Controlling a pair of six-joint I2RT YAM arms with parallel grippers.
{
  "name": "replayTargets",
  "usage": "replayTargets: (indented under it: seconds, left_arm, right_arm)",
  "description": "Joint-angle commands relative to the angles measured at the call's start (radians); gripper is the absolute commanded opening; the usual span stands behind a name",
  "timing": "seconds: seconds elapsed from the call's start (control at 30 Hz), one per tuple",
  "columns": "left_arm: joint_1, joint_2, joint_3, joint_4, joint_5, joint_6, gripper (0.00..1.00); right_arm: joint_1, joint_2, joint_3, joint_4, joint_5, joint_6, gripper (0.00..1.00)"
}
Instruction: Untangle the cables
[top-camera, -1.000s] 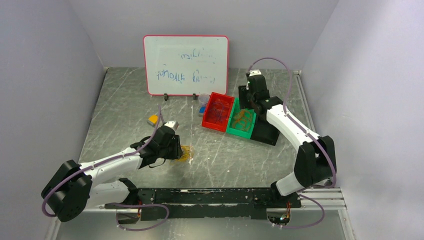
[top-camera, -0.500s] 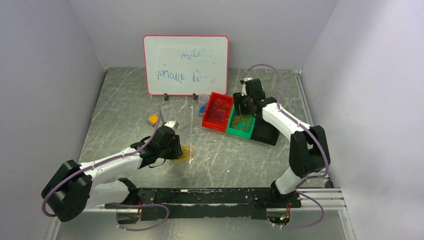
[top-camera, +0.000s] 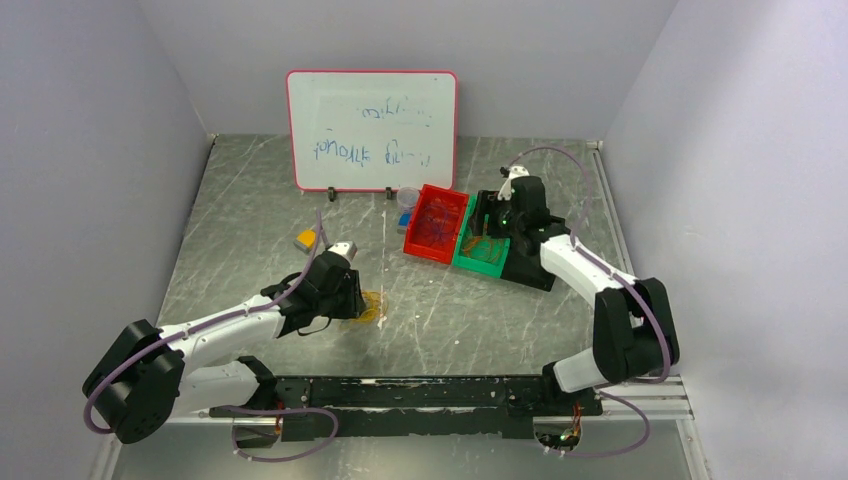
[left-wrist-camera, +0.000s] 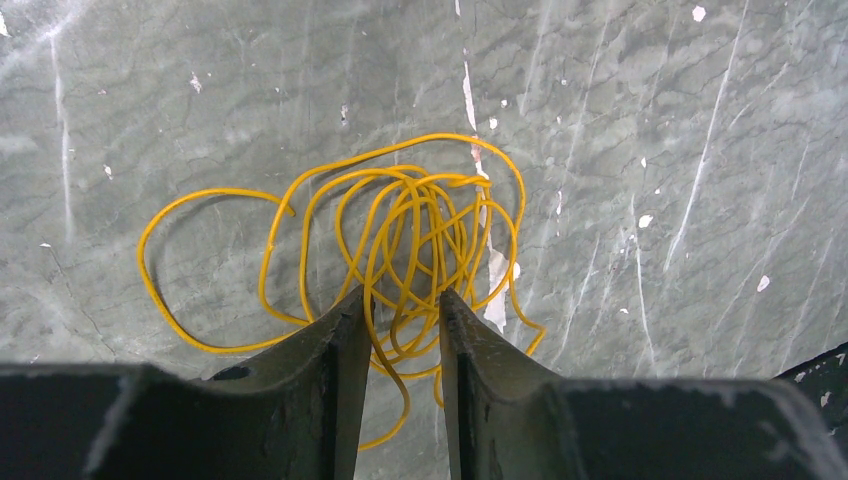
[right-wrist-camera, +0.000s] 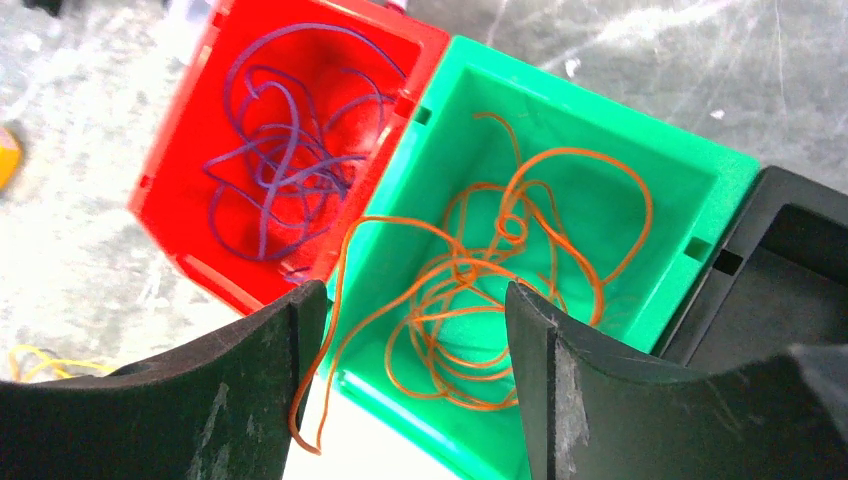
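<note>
Top external view: too distant for single wires. Yellow cable (top-camera: 372, 307) only a small smudge on the table (top-camera: 250, 200), well to the near left of the green bin (top-camera: 478, 264) and half covered by the left gripper (top-camera: 352, 300). Fingertips of the right gripper (top-camera: 490, 222) lost against the dark wrist, above the green bin.

Left wrist view: jaws set narrowly apart, down at the yellow cable's loopy heap, several strands running through the gap. Cannot tell whether pinched or merely straddled. Lowest loops hidden behind the fingers.

Right wrist view: jaws spread wide, holding nothing, hovering over the green bin. Orange cable (right-wrist-camera: 480, 270) coiled loosely inside that bin, with one strand rising out of it in front of the wall on the red bin (right-wrist-camera: 190, 230) side, up to the left finger; contact there unclear. Purple cable (right-wrist-camera: 280, 150) lying in the red bin, itself pressed against the green bin's left side. Black tray (right-wrist-camera: 800, 260) against the green bin's right side, cut off by the frame edge. Stray orange strand and purple colour not readable from above.
</note>
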Motion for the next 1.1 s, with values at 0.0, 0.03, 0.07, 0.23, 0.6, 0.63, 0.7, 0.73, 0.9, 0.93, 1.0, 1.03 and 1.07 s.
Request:
replayTargets:
  seconds: [0.0, 0.03, 0.07, 0.23, 0.6, 0.63, 0.7, 0.73, 0.9, 0.93, 1.0, 1.03, 1.07]
  left_arm:
    - [-0.003, 0.003, -0.008, 0.007, -0.001, -0.003, 0.36]
    - [-0.003, 0.002, -0.006, 0.006, -0.003, -0.002, 0.36]
    - [-0.003, 0.001, -0.006, 0.005, -0.003, -0.003, 0.36]
    - [-0.003, 0.000, -0.007, 0.019, 0.010, -0.007, 0.36]
    - [-0.004, -0.006, -0.007, 0.009, 0.008, -0.003, 0.36]
    - [-0.003, -0.005, -0.005, 0.009, 0.009, -0.002, 0.35]
    - [-0.004, -0.007, -0.004, 0.008, 0.009, -0.003, 0.36]
    - [-0.004, -0.010, -0.005, 0.007, 0.008, -0.005, 0.36]
    - [-0.003, -0.020, -0.008, -0.001, 0.001, -0.004, 0.36]
    - [-0.003, -0.022, -0.008, -0.001, 0.000, -0.004, 0.36]
    - [-0.004, -0.022, -0.011, -0.002, -0.002, -0.005, 0.36]
    - [-0.004, -0.022, -0.013, 0.001, -0.001, -0.007, 0.36]
    - [-0.003, -0.022, -0.016, 0.003, 0.000, -0.007, 0.36]
  right_arm:
    - [-0.010, -0.066, -0.041, 0.169, -0.048, 0.069, 0.69]
    - [-0.012, -0.076, -0.047, 0.174, -0.042, 0.072, 0.69]
    - [-0.013, -0.088, -0.056, 0.184, -0.037, 0.076, 0.69]
    - [-0.028, -0.138, -0.095, 0.222, -0.008, 0.130, 0.63]
    - [-0.070, -0.200, -0.161, 0.238, 0.078, 0.401, 0.46]
    - [-0.076, -0.205, -0.171, 0.249, 0.075, 0.430, 0.45]
    - [-0.089, -0.209, -0.189, 0.271, 0.060, 0.488, 0.44]
    - [-0.097, -0.209, -0.197, 0.286, 0.045, 0.507, 0.44]
    - [-0.110, -0.190, -0.159, 0.249, 0.033, 0.441, 0.43]
    - [-0.109, -0.183, -0.146, 0.225, 0.034, 0.420, 0.43]
    - [-0.110, -0.163, -0.106, 0.166, 0.019, 0.332, 0.40]
    - [-0.109, -0.150, -0.083, 0.127, 0.002, 0.287, 0.40]
    - [-0.110, -0.136, -0.060, 0.092, -0.019, 0.240, 0.39]
